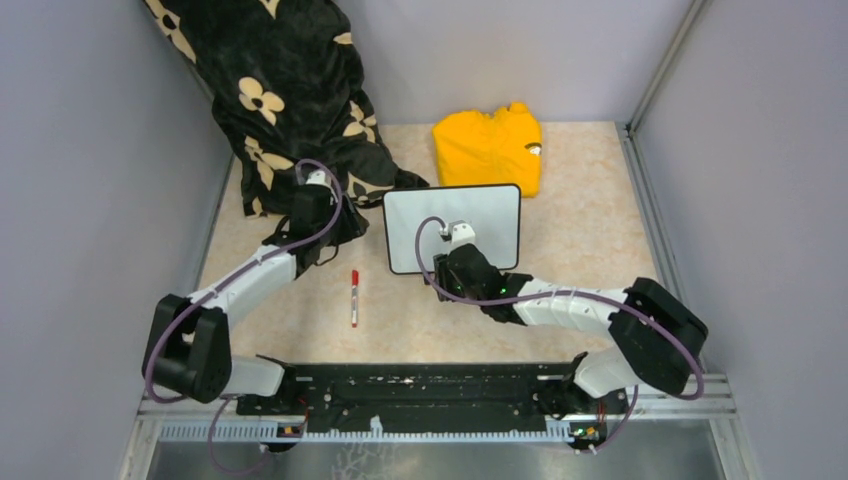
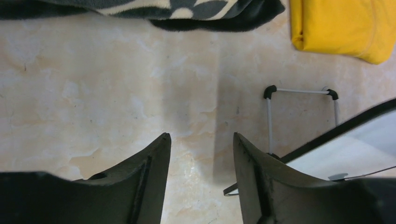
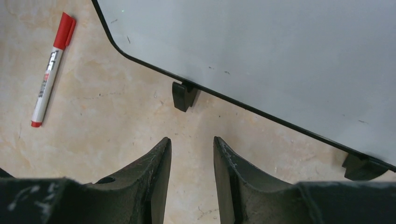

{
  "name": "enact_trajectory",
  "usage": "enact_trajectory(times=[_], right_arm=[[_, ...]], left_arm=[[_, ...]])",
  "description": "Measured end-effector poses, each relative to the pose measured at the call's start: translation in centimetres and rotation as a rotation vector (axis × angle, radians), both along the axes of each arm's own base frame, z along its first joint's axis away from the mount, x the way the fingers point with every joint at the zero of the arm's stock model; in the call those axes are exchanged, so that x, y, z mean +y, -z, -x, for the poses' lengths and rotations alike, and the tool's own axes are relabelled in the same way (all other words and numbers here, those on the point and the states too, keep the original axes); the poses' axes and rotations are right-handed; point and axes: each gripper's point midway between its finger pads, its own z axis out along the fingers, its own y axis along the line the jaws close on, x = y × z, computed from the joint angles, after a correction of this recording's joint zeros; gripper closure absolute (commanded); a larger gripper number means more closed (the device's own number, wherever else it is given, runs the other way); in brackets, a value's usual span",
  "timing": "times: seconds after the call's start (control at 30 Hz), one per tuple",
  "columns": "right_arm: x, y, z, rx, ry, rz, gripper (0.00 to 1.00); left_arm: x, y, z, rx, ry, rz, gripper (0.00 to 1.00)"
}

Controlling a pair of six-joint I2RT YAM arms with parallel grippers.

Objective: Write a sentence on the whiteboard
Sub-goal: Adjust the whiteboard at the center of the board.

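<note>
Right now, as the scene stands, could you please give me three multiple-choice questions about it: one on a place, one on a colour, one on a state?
1. Where does the marker lie? A on the whiteboard; B on the table, left of the whiteboard; C behind the whiteboard.
2. What colour is its cap? A red; B blue; C green.
3. How is the whiteboard's surface? A full of writing; B half wiped; C blank.
Answers: 1 B, the top view shows it on the table off the whiteboard's left edge. 2 A, the right wrist view shows a red cap. 3 C, no letters show in any view.
</note>
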Motion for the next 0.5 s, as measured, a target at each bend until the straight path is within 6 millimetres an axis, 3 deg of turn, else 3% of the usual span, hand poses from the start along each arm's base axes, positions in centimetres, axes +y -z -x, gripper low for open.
enact_trajectory(times=[0.27,0.5], right_arm=[[1.2,0.3,-1.9,-0.018,0.067,-0.003,0.64],[2.2,1.3,-2.2,-0.011,0.064,0.011,0.62]], left_arm=[[-0.5,2.7,-1.3,0.116,-0.004,-0.036,0.53],[-1.9,4.5,-0.6,0.184,0.057,0.007,0.65]])
